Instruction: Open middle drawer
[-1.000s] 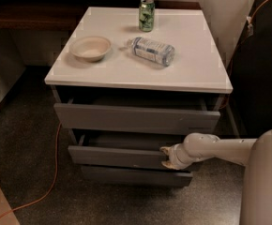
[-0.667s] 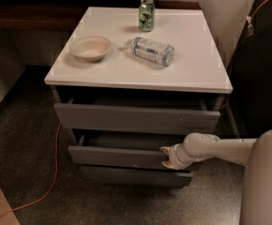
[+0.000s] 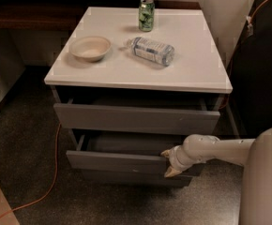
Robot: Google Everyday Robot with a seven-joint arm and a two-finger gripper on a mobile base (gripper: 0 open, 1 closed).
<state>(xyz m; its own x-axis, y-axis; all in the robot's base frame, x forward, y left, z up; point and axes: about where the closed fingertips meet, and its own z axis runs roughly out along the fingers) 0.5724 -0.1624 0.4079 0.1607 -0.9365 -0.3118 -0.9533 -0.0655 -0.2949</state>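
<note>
- Middle drawer (image 3: 117, 162) of the grey cabinet sits at 6 o'clock from frame centre. It stands partly out, further than the top drawer (image 3: 136, 118) above it, and its dark box interior shows behind the front. The bottom drawer (image 3: 126, 177) lies nearly flush beneath.
- Judgement, step in hand: drawing the drawer out. The pull should run straight toward 6 o'clock, along the runners. The contact point is near the right end of the front, so a sideways component could skew or bind the drawer.
- Judgement: keep the wrist level and the speed low. The front has no handle, so the pull depends on its edges, and a slip upward would strike the top drawer's underside.
- Gripper (image 3: 168, 163) sits at about 5 o'clock from centre, on an arm (image 3: 215, 149) reaching in from 3 o'clock.
- Its fingers are spread fairly wide, one above the other. The upper fingertip (image 3: 165, 152) is at the front's top edge and the lower one at its bottom edge, both touching or just beside the panel.
- I cannot tell whether they clamp it. Nothing else is held.
- On the white top: bowl (image 3: 90, 48), upright can (image 3: 146, 14), bottle (image 3: 151, 51) lying on its side.
</note>
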